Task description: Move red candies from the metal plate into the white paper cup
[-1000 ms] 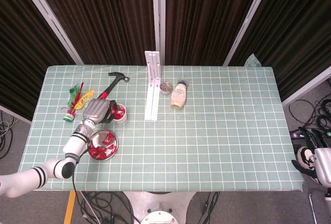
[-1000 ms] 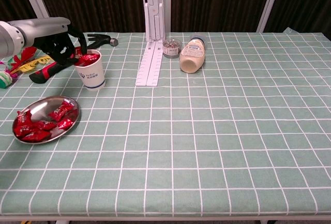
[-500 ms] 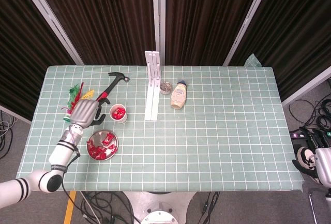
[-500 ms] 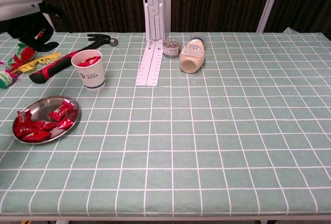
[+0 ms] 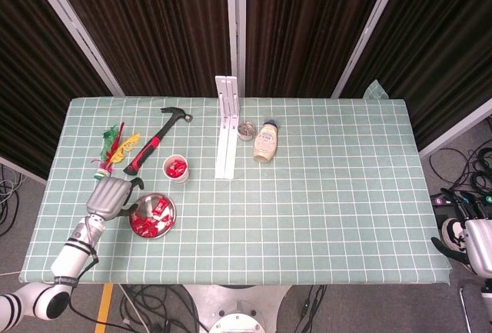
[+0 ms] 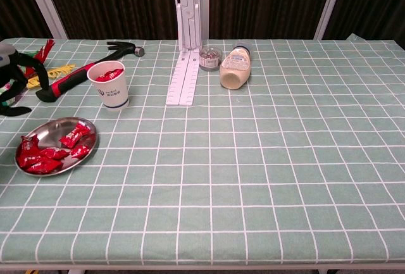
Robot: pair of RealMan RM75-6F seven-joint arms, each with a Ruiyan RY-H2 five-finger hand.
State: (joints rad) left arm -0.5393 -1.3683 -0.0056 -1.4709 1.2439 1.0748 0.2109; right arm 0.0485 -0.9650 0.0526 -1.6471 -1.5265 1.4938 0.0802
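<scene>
A round metal plate (image 5: 172,210) (image 6: 49,129) near the table's front left holds several red wrapped candies (image 5: 148,223) (image 6: 43,156). Behind it stands the white paper cup (image 5: 175,170) (image 6: 110,89) with red candies (image 6: 112,74) inside. My left hand (image 5: 112,195) (image 6: 11,84) hovers just left of the plate. Its dark fingers are spread and point nearly level, to the right, and I see nothing held in them. The chest view shows only part of this hand at its left edge. My right hand appears at the right edge of the head view.
A red-handled hammer (image 5: 156,138) (image 6: 71,78) lies behind the cup. Colourful feathered toys (image 5: 113,151) lie at the far left. A white upright rack (image 5: 227,127) (image 6: 187,51), a small tin (image 5: 246,130) (image 6: 209,57) and a bottle lying down (image 5: 265,141) (image 6: 233,69) sit mid-table.
My left hand drew back from over the cup, moving left and toward the front of the table, and now hangs beside the plate. The cup and the plate stayed put.
</scene>
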